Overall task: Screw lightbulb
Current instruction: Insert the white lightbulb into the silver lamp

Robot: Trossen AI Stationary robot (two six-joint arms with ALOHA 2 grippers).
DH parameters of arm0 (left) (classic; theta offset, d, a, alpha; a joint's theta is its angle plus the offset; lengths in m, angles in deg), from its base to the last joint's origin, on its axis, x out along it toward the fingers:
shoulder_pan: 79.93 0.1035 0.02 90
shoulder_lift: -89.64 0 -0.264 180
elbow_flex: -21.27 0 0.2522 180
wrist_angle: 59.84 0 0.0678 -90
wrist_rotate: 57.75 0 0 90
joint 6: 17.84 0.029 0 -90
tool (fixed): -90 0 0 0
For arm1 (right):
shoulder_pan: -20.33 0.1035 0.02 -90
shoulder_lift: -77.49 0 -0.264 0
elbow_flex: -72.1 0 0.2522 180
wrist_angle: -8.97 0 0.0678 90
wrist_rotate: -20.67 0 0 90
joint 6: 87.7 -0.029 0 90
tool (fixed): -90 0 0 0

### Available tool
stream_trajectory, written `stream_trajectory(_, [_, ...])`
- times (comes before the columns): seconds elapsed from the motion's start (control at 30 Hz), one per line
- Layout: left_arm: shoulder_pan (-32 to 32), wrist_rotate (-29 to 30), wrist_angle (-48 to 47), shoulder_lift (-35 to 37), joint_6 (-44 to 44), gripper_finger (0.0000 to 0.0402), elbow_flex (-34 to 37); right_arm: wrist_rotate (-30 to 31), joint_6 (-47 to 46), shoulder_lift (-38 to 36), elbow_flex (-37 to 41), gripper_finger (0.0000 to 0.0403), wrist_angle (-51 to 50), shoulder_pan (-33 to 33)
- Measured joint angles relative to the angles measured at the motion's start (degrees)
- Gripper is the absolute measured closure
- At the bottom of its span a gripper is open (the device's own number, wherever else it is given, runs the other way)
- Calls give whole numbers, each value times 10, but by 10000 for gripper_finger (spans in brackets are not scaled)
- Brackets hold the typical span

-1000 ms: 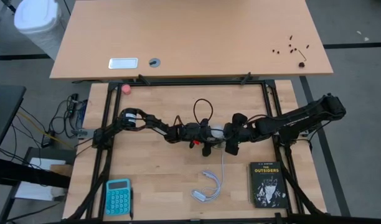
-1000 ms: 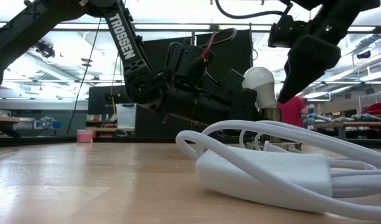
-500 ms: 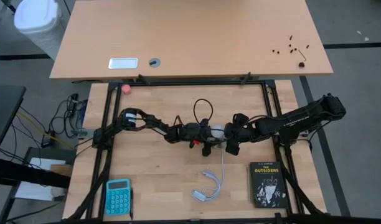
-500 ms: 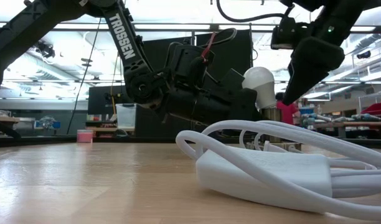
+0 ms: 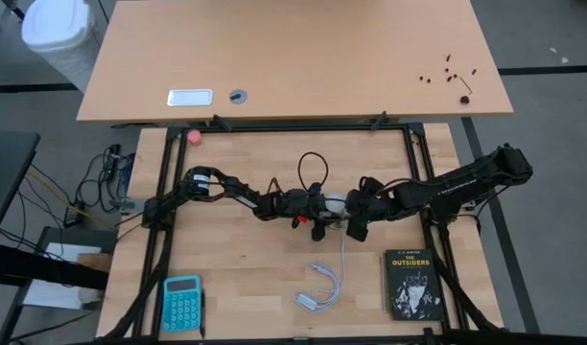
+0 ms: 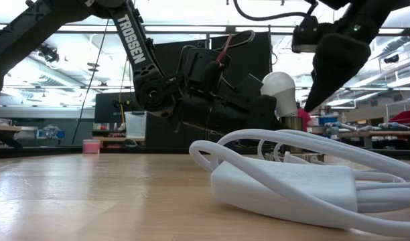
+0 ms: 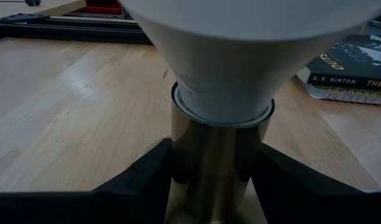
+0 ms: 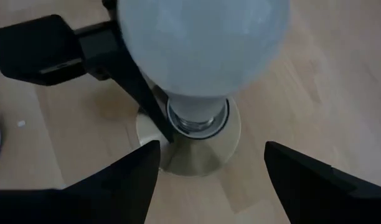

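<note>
- Low view: the lightbulb (image 6: pixel 279 90) stands upright, globe up, its greyish neck seated in the metallic socket (image 6: pixel 292 122); it sits near the middle of the table, between the two arms.
- From the left wrist view the bulb's white cone (image 7: pixel 225 68) meets the brass-coloured socket sleeve (image 7: pixel 215 165) with only a thin seam showing, so I judge it mostly or fully threaded in.
- The left gripper (image 7: pixel 212 180) is clamped on the socket, one dark finger (image 7: pixel 144 180) pressed to each side of the sleeve, steadying it.
- The right gripper (image 8: pixel 212 168) hangs above the globe with its fingers (image 8: pixel 302 177) spread apart and clear of the glass; it holds nothing.
- Over the last second the right gripper has drawn back a little from the bulb in the low view, while the bulb and the left arm have not moved. That reads as a release after a twist: either a regrasp for another turn, or the end of the screwing.
- Farther out, a coiled white cord (image 6: pixel 285 181) lies toward the near edge of the table, a book (image 5: pixel 411 284) by the near right corner, a blue calculator (image 5: pixel 181 302) by the near left corner.
</note>
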Motion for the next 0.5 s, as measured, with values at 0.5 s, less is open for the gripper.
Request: stream_trajectory(0.5, [0, -4, 0, 0, -2, 198, 0, 97, -62, -4, 144, 105, 188, 83])
